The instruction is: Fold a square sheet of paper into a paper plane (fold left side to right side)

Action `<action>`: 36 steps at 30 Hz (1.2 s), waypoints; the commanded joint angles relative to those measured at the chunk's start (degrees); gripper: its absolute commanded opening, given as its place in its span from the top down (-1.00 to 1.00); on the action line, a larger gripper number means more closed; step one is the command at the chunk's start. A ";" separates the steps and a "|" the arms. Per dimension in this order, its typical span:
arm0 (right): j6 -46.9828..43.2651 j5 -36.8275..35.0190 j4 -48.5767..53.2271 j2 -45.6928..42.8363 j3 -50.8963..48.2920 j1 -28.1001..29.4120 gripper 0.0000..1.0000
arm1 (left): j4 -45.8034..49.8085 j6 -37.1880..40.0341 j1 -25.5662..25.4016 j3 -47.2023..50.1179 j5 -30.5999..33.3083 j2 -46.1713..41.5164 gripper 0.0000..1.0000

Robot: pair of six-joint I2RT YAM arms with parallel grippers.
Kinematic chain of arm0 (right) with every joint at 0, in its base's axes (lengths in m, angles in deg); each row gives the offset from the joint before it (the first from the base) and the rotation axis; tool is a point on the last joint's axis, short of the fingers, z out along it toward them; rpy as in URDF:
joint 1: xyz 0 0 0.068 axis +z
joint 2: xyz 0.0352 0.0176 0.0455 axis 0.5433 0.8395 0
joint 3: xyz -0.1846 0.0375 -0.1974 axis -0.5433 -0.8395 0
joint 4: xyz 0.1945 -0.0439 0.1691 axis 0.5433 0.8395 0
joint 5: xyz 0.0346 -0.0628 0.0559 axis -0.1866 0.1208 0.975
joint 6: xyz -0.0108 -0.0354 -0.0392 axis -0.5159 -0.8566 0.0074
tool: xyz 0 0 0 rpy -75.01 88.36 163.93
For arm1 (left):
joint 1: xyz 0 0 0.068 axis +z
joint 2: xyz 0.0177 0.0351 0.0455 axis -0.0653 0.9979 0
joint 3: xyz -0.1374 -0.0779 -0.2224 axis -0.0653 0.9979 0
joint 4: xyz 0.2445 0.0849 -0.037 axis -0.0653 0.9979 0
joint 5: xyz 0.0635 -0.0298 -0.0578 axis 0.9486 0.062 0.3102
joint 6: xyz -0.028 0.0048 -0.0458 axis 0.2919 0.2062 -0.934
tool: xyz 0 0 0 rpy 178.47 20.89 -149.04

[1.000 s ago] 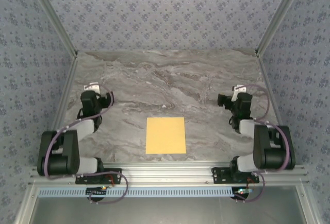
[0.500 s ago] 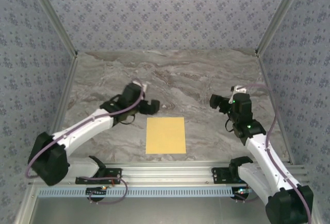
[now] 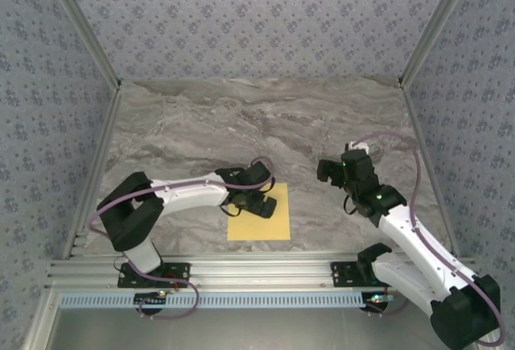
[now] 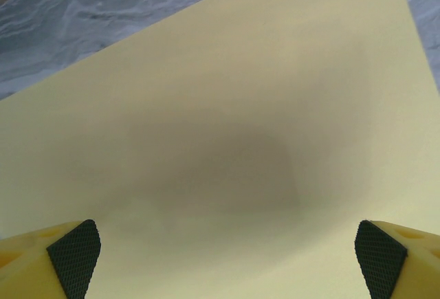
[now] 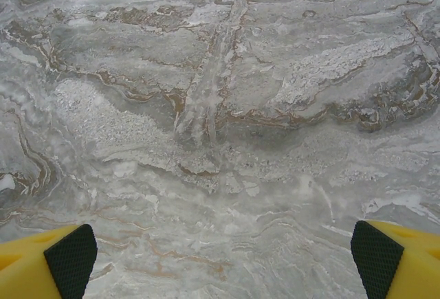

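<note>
The square sheet of paper (image 3: 261, 220) lies flat and unfolded on the marble table, near the front edge. My left gripper (image 3: 253, 204) hovers low over its left half, jaws spread wide, nothing between them. Through the left wrist camera the yellow sheet (image 4: 227, 141) spreads under the open gripper (image 4: 227, 258), whose shadow falls on it. My right gripper (image 3: 327, 170) hangs open over bare marble to the right of the sheet. In the right wrist view the open gripper (image 5: 223, 258) has only stone below. The paper plane is not formed; the sheet is plain.
Grey-veined marble table (image 3: 265, 125) with aluminium rails at the front and patterned walls on three sides. Marble (image 4: 82, 17) borders the sheet's far edge in the left wrist view.
The left arm swung in from the left and came down over the sheet's left part. The right gripper shifted left and slightly forward toward the sheet. The sheet has not moved.
</note>
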 commanded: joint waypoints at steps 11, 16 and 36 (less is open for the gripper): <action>0.27 -3.58 2.19 0.71 1.54 1.44 -1.00 | 6.98 -2.78 -0.13 -9.43 3.55 9.69 -0.97; 0.06 -3.72 2.29 0.71 1.47 1.38 -1.00 | 9.33 -2.32 -0.13 -13.20 7.05 13.20 -0.97; 1.02 -1.75 4.06 0.27 1.54 1.58 -1.00 | 9.74 9.03 9.07 -33.21 2.52 24.67 -0.97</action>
